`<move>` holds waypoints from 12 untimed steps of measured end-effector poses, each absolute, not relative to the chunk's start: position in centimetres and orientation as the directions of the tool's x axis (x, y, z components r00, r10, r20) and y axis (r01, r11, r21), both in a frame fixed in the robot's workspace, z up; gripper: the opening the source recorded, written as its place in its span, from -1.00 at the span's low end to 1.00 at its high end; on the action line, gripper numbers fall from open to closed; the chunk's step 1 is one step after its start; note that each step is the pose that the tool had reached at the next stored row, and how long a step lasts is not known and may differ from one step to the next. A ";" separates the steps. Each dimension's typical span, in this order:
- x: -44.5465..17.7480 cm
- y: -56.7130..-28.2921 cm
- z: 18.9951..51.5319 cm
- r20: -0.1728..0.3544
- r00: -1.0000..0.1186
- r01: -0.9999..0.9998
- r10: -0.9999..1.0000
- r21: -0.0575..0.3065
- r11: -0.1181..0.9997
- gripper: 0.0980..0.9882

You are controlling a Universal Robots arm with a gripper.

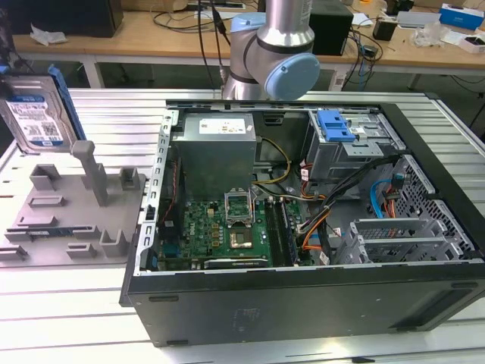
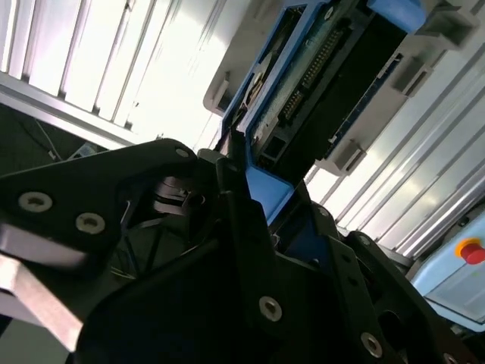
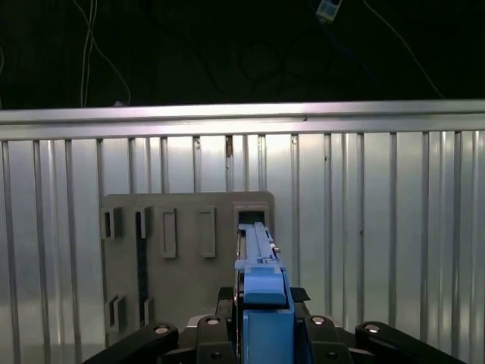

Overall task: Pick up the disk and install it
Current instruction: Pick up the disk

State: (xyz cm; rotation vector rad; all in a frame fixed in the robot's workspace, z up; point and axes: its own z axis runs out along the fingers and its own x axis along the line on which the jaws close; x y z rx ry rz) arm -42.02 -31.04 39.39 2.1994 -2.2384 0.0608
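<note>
Grip check first: in the first wrist view my gripper has its 2 fingers pressed against either side of the blue carrier frame. The disk runs edge-on away from me between them. So I'm clamped on the disk, no gap to see.

The second wrist view agrees: the gripper is pinching the blue end of the frame. The disk stretches beyond it, its circuit-board side and connector pins facing this camera.

In the exterior view the disk stands upright, label side out, at that view's far left. It is above the grey holder that sits on the ribbed table. Its lower edge looks clear of the holder's slots, though I can't say for sure that the 2 are fully apart. From the first wrist view the holder lies directly beneath the disk's edge, so I'm hanging right over the pick-up spot.

Progress, as I judge it: step 1 of 2, the pick-up, looks done or very nearly done. Step 2, the install, is untouched. The open computer case is well apart from the disk, toward the exterior view's right. The grey drive cage with its blue latch sits at the case's far corner. The whole width of the case lies between the disk and that cage, so I'd call this about half done at most.
</note>
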 end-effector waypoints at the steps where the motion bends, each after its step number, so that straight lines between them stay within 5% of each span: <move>1: -42.0 -31.0 40.1 0.029 -0.018 -1.000 -0.999 -0.026 0.017 -0.40; 12: -41.9 -31.0 46.3 0.028 -0.017 -1.000 -0.999 -0.026 0.017 -0.40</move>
